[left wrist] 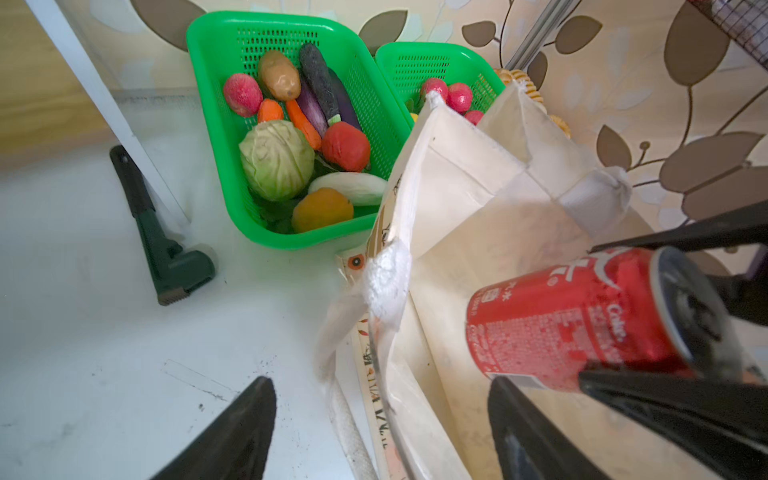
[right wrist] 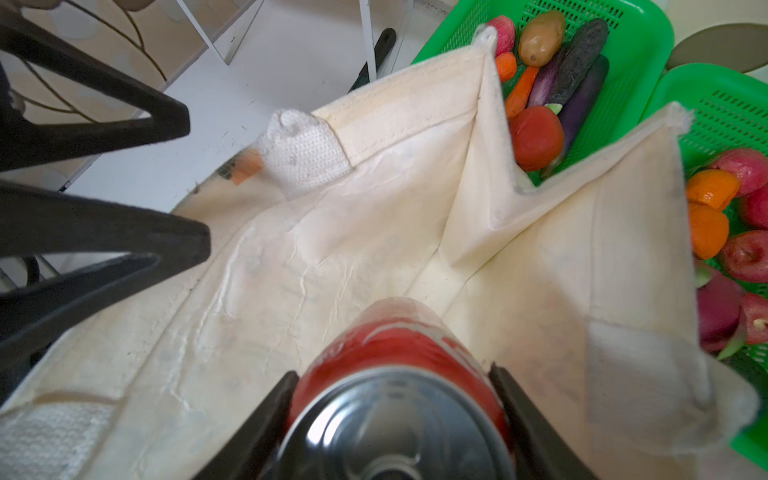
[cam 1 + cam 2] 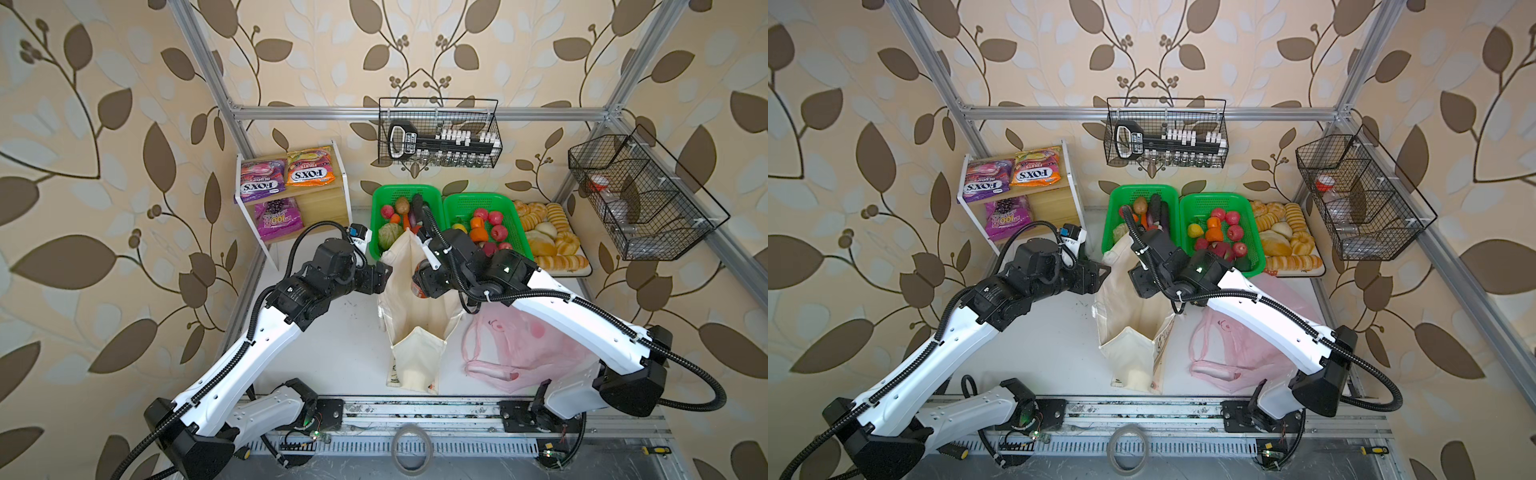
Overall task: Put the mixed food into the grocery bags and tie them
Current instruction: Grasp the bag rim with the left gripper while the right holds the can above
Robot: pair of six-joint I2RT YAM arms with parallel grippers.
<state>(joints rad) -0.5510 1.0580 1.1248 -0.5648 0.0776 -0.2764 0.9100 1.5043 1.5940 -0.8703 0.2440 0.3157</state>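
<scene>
Right claw [image 2: 392,370] around can [image 2: 395,419] (label blurred)

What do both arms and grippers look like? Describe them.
The left arm and right arm have white shells, black joints and black ribbed cables along them. The left gripper and right gripper have black, tapering triangular fingers.

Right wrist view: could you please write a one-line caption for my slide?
Right hand holds a red can over the open tote, left hand near its rim, vegetable basket beyond.
</scene>
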